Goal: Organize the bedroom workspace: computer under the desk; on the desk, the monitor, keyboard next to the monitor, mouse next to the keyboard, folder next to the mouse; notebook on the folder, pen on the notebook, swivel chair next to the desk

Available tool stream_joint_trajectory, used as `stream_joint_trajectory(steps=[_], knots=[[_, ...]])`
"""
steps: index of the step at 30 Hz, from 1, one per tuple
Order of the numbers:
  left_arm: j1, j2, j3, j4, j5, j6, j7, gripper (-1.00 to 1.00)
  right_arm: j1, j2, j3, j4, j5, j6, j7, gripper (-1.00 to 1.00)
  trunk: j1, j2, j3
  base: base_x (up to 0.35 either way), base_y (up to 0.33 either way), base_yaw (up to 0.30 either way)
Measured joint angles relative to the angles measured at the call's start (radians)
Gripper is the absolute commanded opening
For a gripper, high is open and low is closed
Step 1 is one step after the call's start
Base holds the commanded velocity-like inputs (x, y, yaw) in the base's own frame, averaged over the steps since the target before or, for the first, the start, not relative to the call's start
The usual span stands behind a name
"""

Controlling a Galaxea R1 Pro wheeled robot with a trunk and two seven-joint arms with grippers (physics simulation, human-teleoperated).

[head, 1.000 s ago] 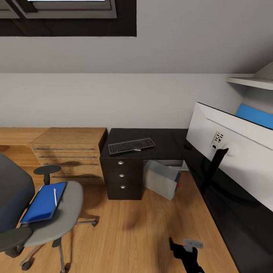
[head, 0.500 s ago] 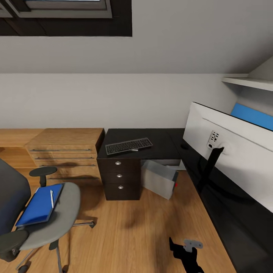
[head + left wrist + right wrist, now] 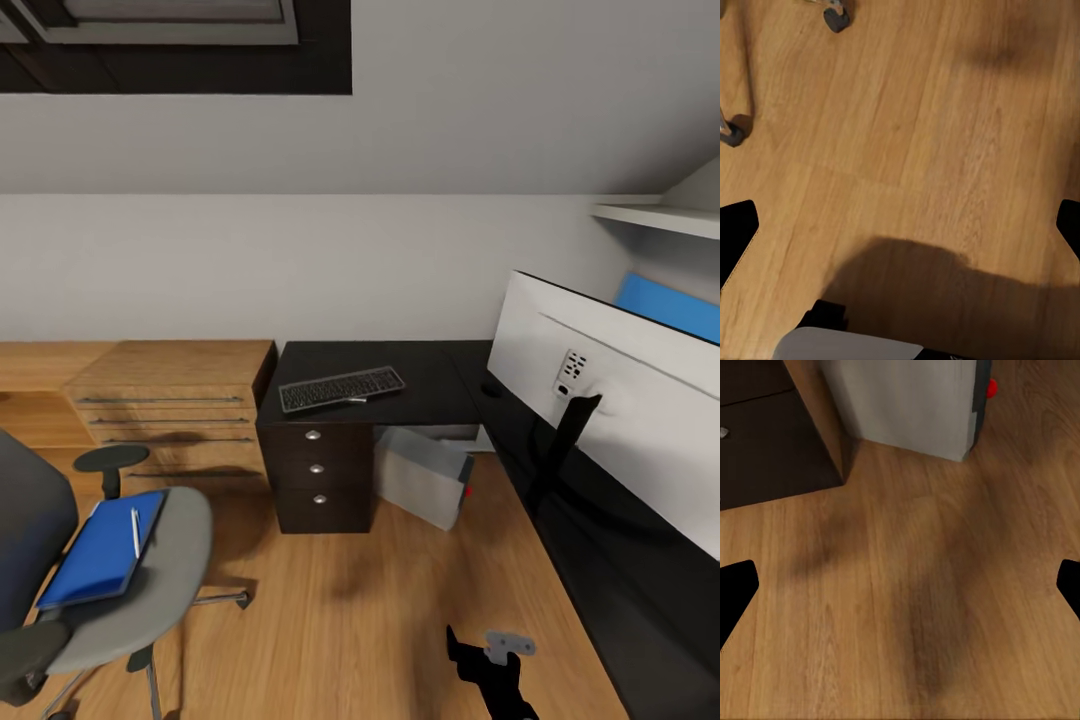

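The black L-shaped desk (image 3: pixel 420 385) stands in the corner, with the keyboard (image 3: pixel 340 388) lying on its left wing. On the right wing is the monitor (image 3: pixel 620 390), seen from its white back on a black stem. The grey computer (image 3: pixel 425 478) (image 3: pixel 907 405) sits on the floor under the desk. At the left, the swivel chair (image 3: pixel 150 590) carries the blue folder (image 3: pixel 100 548), and the white pen (image 3: pixel 134 532) lies on top of it. My left gripper (image 3: pixel 900 232) and right gripper (image 3: pixel 900 592) hang open and empty over the wooden floor.
A light wooden drawer unit (image 3: pixel 170 400) adjoins the desk on the left. A large blue panel (image 3: pixel 668 305) leans behind the monitor under a wall shelf (image 3: pixel 660 215). Chair casters (image 3: pixel 836 16) are near my left gripper. The desk drawers (image 3: pixel 772 442) are beside the computer.
The whole head view has shifted slightly, so the camera moved. The chair, the desk and the items on them have not moved on their own.
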Motion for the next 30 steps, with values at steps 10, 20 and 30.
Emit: stream_joint_trajectory(steps=[10,20,30], knots=[[0.0,0.0,0.0,0.0,0.0,0.0,0.0,1.0,0.0,0.0,0.0,0.0,0.0,0.0,0.0,1.0,0.0,0.0,0.0,0.284,0.141,0.0],[0.001,0.0,0.0,0.0,0.0,0.0,0.0,1.0,0.0,-0.003,0.0,0.0,0.0,0.0,0.001,1.0,0.0,0.0,0.0,0.295,0.047,0.0],[0.0,-0.001,0.0,0.0,0.0,0.0,0.0,1.0,0.001,-0.008,0.0,-0.001,0.001,-0.004,0.001,1.0,0.0,0.0,0.0,0.27,0.003,0.0]])
